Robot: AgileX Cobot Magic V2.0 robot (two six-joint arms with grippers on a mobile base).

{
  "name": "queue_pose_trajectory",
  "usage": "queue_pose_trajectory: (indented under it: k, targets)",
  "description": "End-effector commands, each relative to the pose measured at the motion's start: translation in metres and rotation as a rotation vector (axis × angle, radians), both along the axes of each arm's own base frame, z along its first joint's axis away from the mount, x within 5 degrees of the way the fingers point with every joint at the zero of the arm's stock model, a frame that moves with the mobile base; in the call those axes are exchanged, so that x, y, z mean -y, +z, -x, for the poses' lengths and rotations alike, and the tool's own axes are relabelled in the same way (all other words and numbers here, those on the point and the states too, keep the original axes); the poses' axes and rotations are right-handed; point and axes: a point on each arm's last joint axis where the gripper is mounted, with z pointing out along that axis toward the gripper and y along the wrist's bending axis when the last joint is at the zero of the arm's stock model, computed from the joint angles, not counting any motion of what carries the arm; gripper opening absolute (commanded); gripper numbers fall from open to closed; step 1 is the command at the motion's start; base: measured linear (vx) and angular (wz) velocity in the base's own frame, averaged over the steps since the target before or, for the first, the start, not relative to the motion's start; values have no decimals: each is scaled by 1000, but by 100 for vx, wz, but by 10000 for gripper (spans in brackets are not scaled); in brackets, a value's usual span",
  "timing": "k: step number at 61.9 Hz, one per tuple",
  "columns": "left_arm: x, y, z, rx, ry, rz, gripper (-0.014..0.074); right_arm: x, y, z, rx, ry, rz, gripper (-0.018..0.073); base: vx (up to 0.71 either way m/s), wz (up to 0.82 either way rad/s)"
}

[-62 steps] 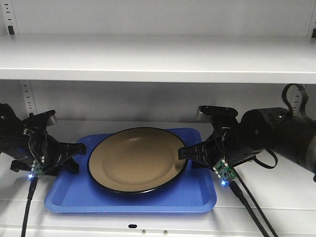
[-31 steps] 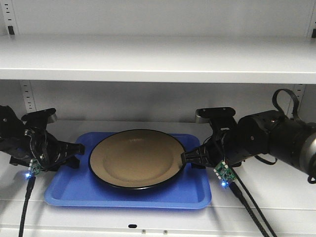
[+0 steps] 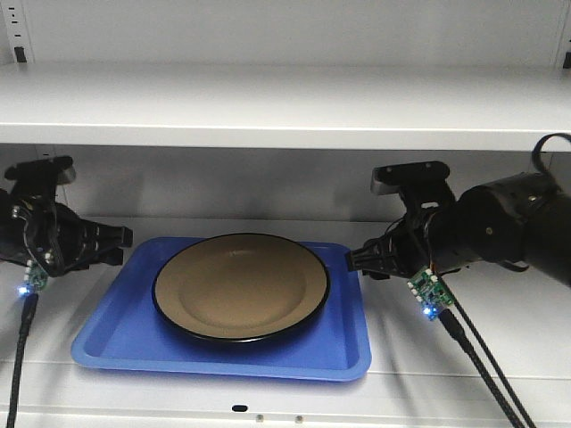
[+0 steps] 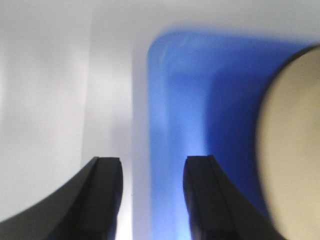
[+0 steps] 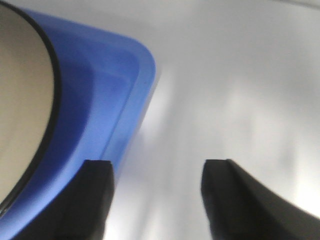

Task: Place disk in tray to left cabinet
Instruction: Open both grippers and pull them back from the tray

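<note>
The tan disk (image 3: 241, 285) with its black rim lies flat in the blue tray (image 3: 352, 343). The tray rests on a white shelf (image 3: 500, 321) inside the left cabinet. My left gripper (image 3: 123, 241) is open, just off the tray's left edge, touching nothing. My right gripper (image 3: 355, 261) is open beside the tray's back right corner, also empty. In the left wrist view the open gripper (image 4: 152, 160) faces the tray's rim (image 4: 190, 100) and the disk (image 4: 295, 150). In the right wrist view the gripper (image 5: 157, 162) is open over bare shelf beside the tray corner (image 5: 100, 85) and the disk (image 5: 20, 100).
An upper shelf (image 3: 285, 107) hangs low over both arms. A perforated peg strip (image 3: 49, 174) runs down the back wall at left. The right arm's cables (image 3: 473, 357) trail over the shelf's front edge.
Both grippers have come off the tray's rims and drawn outward, left to the left, right to the right and up. The tray with the disk has shifted slightly left and sits level.
</note>
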Motion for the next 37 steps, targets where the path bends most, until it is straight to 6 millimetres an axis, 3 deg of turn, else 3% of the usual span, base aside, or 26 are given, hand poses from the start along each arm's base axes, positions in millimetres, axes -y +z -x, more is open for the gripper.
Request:
queue_pose_trajectory:
  k: [1,5,11,14,27,37]
  targets:
    - [-2,43,15,146,13,27,361,8,44,14,133,-2,-24,339,0,0]
    - [-2,44,19,124,5,25,279,10,46,19,100,-12,-20,216,0,0]
    - [-1,44,28,64,-16,21,76,13,47,28,49,-20,-5,-19,0,0]
    - [-1,44,31,41,-23,22,-10,14,46,33,42,-20,-10,-14,0,0]
    - [-3,34,64,20,-36,24,-8,23,24,69,55,-42,-85,-8,0,0]
    - [-4,23,112,95,-83,-1,-7,37,16,115,117,-36,-118,-6,0,0]
